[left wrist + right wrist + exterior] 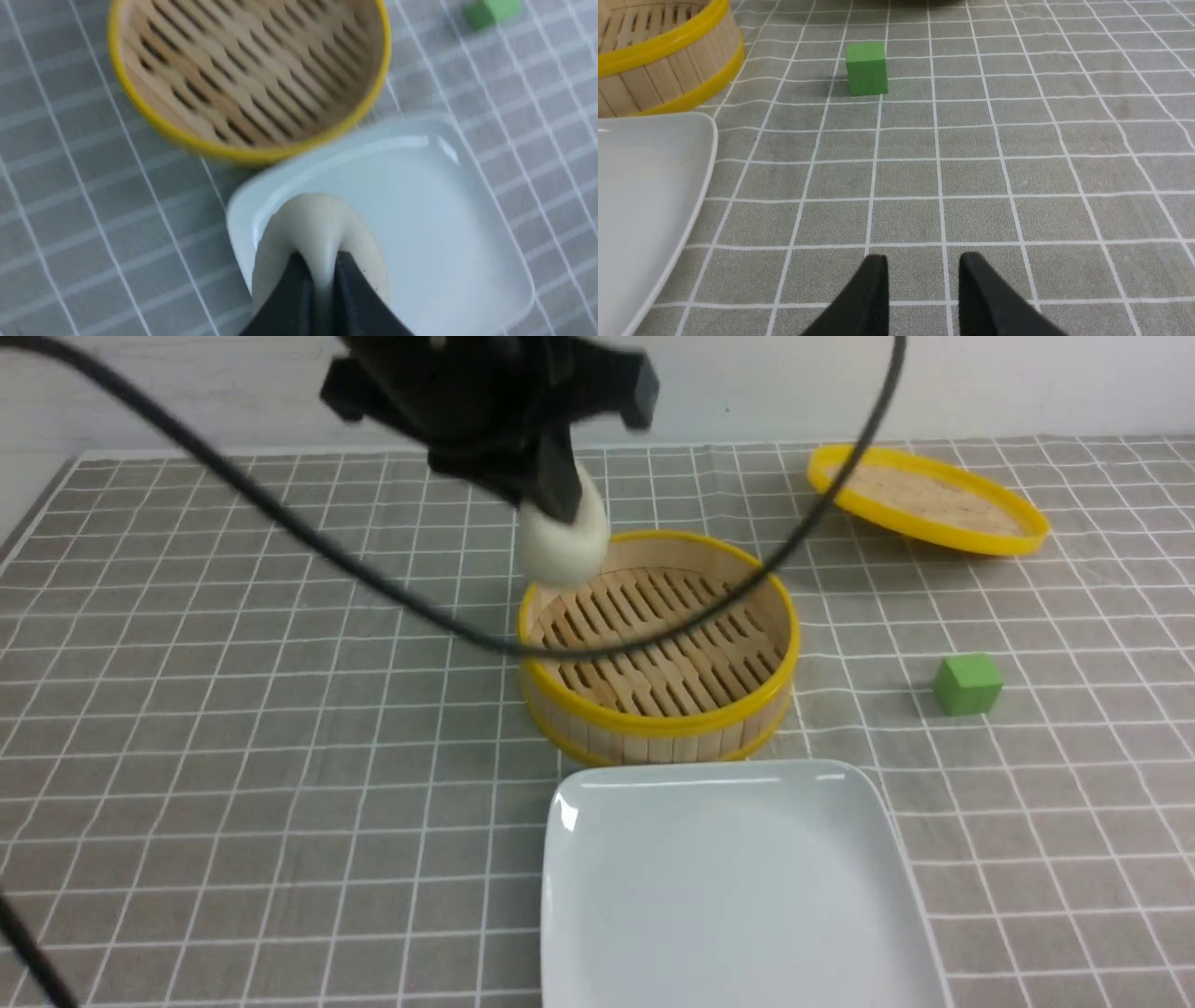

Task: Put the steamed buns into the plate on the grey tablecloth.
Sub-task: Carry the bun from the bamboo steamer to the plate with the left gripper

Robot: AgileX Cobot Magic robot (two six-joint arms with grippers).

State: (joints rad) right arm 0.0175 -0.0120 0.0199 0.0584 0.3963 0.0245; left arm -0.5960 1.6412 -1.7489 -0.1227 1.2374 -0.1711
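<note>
Grey checked tablecloth (233, 756) covers the tabletop and carries everything.

**Step in hand (judged): carry the steamed bun to the plate.**

1. Target: the white rounded-square plate (728, 770), at 6 o'clock of the bamboo steamer (653, 737) and just beside its wall. The plate holds nothing yet.
2. The steamer is empty. Its lid (929, 499) lies at 1 o'clock and the green cube (967, 684) at 3 o'clock. Neither appears to lie on the route.
3. The steamed bun (563, 537) hangs in the air over the steamer's 10 o'clock rim, clear of the slatted floor.
4. Keep the bun above the yellow rim while travelling toward 6 o'clock, and lower it only once it is over the middle of the plate. The surface is glossy, so a bun dropped from a height near the rim may roll off.
5. Keep the squeeze light. The dough already bulges around the fingers, which suggests a soft body.
6. Watch the black cable (373, 579) slung across the steamer.

**Pincer state**

- Left pincer (322, 275): jaws nearly together, pinching the bun from above, with a ridge of dough pressed up between them.
- Right pincer (922, 275): jaws slightly spread, gripping nothing, low over bare cloth beyond the plate's 3 o'clock edge.
</note>
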